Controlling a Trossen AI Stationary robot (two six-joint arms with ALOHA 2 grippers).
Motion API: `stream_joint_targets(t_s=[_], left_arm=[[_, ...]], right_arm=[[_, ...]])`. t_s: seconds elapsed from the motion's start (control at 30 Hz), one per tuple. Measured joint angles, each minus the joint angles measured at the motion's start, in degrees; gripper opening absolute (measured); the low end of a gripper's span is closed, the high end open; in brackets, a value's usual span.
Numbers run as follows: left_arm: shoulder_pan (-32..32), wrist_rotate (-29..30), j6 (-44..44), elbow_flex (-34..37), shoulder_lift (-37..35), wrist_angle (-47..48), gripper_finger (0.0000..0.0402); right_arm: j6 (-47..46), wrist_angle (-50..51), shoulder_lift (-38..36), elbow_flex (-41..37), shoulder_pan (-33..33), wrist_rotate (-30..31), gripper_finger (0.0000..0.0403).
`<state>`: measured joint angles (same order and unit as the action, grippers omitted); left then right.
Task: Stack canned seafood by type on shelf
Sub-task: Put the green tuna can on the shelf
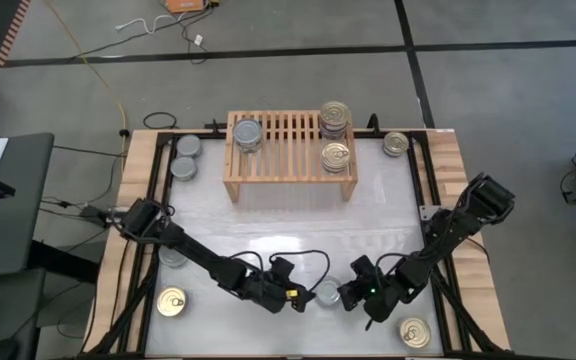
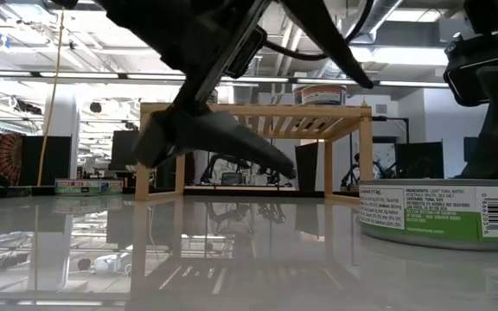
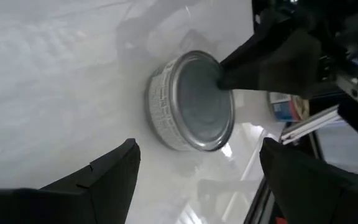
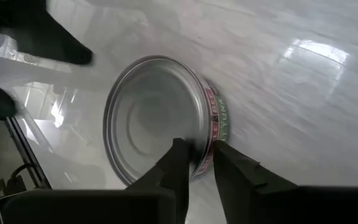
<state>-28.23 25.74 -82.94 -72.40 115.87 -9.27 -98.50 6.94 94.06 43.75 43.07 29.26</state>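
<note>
Tabletop tin (image 4: 160, 124) rim-pinched, right gripper (image 4: 197, 165)

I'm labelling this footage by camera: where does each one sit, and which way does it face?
High view: overhead, straight down on the table, shelf and both arms.
Low view: table height, level toward the shelf; arms come in from above.
Left wrist view: past the open left gripper at a silver can.
Right wrist view: the right gripper pinches that can's rim.
Both wrist views share the silver can; the left wrist view also shows a right gripper finger on it.
</note>
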Motion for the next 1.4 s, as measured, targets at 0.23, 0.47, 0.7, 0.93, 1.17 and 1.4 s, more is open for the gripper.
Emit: stream_joint_targets(t_s=[0.23, 0.47, 0.7, 0.93, 1.17, 1.4], left_arm=[[0.0, -2.4, -4.9, 0.0, 4.4, -5.5, 0.0318], [0.0, -3.4, -5.4, 0.0, 3.7, -4.1, 0.0318], [0.1, -4.7, -5.4, 0.0, 4.0, -3.2, 0.0318], [0.1, -5.8, -5.4, 0.0, 4.0, -1.8, 0.0318], [0.1, -6.0, -5.2, 0.0, 4.0, -1.6, 0.0318], [0.3, -7.5, -5.4, 0.0, 1.4, 4.1, 0.0318]], right_arm=[[0.0, -2.1, 0.0, 0.0, -0.5, 0.4, 0.0091], [-1.3, -4.8, 0.8, 0.0, -0.9, 0.9, 0.0091], [-0.4, -13.1, 7.1, 1.8, -1.3, 1.3, 0.0091], [1.3, -12.9, 7.8, 3.0, -2.3, 0.6, 0.0091], [-0.2, -11.9, 7.8, 3.2, -2.7, 0.5, 0.0091], [-2.0, -10.9, 7.9, 3.2, -2.7, 0.8, 0.0091]])
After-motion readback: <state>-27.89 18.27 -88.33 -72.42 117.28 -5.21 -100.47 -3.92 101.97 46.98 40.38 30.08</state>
